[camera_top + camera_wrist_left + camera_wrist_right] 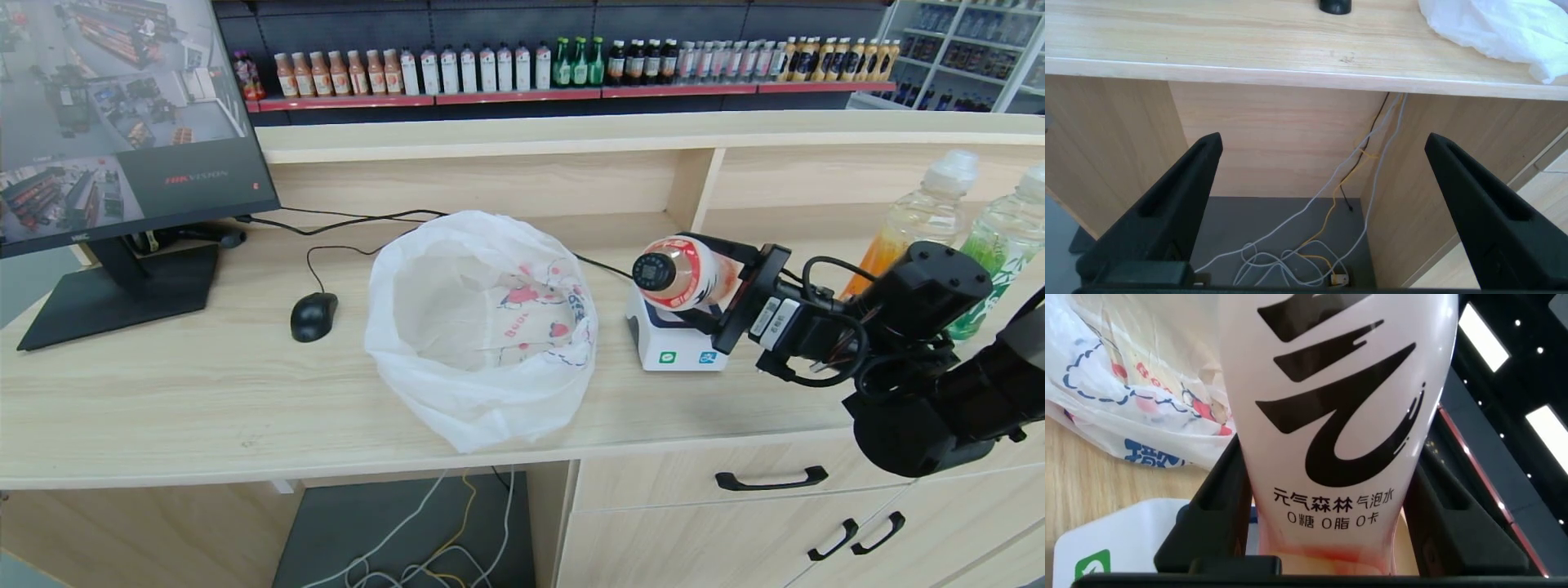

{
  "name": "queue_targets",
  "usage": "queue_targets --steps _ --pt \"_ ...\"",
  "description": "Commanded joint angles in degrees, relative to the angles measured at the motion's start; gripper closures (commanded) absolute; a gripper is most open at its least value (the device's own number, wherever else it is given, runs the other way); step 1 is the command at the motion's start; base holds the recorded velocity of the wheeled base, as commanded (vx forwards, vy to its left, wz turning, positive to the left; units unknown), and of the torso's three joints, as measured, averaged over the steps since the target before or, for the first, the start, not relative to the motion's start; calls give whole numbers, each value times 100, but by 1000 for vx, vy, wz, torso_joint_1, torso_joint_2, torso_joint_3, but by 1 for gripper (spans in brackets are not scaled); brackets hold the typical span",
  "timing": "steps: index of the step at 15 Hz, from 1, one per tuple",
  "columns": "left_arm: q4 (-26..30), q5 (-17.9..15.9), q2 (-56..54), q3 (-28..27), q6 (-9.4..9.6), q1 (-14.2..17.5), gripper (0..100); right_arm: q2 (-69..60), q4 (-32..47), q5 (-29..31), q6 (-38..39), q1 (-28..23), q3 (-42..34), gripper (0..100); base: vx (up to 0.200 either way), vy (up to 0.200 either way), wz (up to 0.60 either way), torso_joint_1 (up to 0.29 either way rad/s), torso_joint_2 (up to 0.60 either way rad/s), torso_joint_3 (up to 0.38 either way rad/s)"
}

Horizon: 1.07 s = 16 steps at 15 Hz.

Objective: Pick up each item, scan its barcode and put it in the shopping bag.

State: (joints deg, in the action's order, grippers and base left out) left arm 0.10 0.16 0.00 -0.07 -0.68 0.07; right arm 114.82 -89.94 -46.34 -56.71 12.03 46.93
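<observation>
Head view first: the right gripper is clamped on a pale pink plastic drink bottle, one finger on each side. The bottle lies on its side with its dark cap pointing towards the camera. It sits directly above the white box-shaped barcode scanner; I cannot tell whether the two touch. Just beside the scanner, mid-way along the light wooden table, the white plastic shopping bag stands with its mouth wide open. A black computer mouse lies next to the bag, and beyond it is a black flat monitor. At the far right, behind the arm, stand a clear plastic bottle of orange drink and a clear plastic bottle with a green label.

Over to the left wrist view: the left gripper is spread wide with nothing in it. It hangs just off the table edge, facing loose white and yellow cables on the floor.

Right wrist view now: the bottle is up close, with a black finger pressed against each flank. The bag and a corner of the scanner are behind it.
</observation>
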Motion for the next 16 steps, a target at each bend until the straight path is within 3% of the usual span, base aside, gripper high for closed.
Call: queue_targets --steps 1,4,9,16 --pt "-1 2 0 -1 -2 1 0 -30 -6 46 11 1 -18 100 0 0 0 0 0 0" --pt "-1 2 0 7 -2 1 0 -180 -6 397 231 80 9 100 0 0 0 0 0 0" --pt "-1 2 0 -1 -2 1 0 -540 -6 1118 863 625 -132 100 0 0 0 0 0 0" --pt "-1 2 0 -1 -2 1 0 -1050 -6 2199 2305 1187 -492 100 0 0 0 0 0 0"
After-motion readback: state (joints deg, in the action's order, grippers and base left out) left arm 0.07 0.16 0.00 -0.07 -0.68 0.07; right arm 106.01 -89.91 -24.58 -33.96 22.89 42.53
